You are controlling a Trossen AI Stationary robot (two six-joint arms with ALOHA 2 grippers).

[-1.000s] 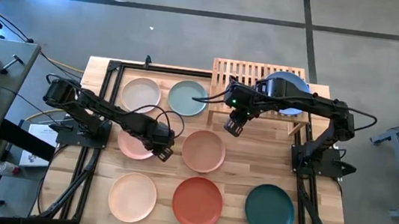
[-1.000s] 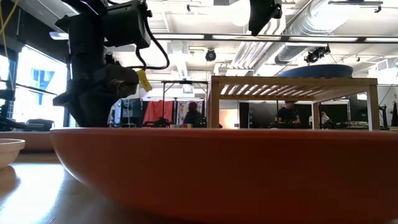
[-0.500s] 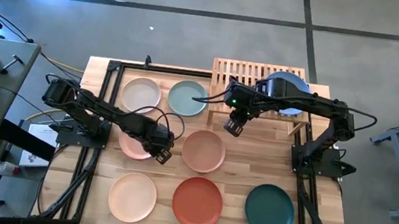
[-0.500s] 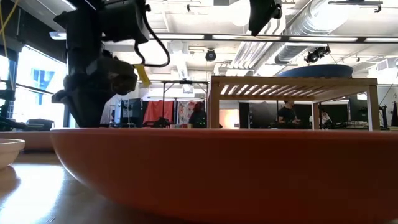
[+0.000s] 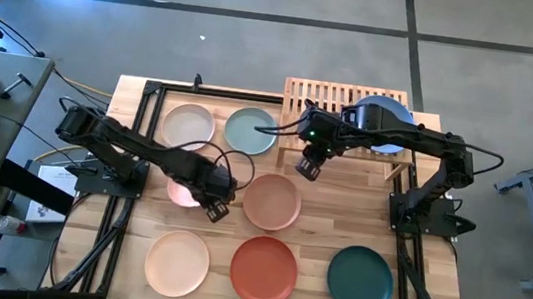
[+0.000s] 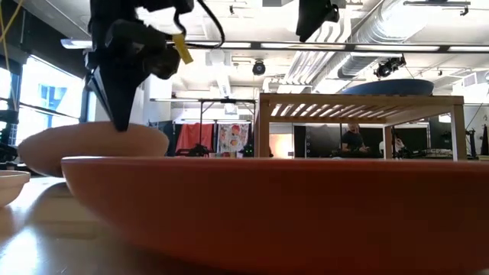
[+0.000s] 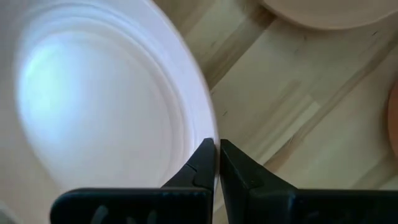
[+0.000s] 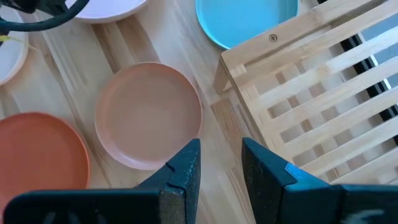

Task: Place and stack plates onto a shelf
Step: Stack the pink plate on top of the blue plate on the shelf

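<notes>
Lifting step: left gripper [image 7: 216, 163], fingers pinched shut on the rim of the round matte pink plate [image 5: 181, 192], holds it tilted just above the wooden tabletop [image 5: 320, 206]; right gripper [image 5: 307, 167], fingers apart and empty, hovers beside the low slatted light-wood shelf [image 5: 313, 96] bearing a blue plate [image 5: 383, 115]; next, carriage to the shelf demands a steady rim grip

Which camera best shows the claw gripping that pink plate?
The left wrist view: the left claw is pinched shut on the pink plate rim. The high view shows the arm covering most of it; the low view shows it lifted at an angle; the right wrist view catches only an edge.
</notes>
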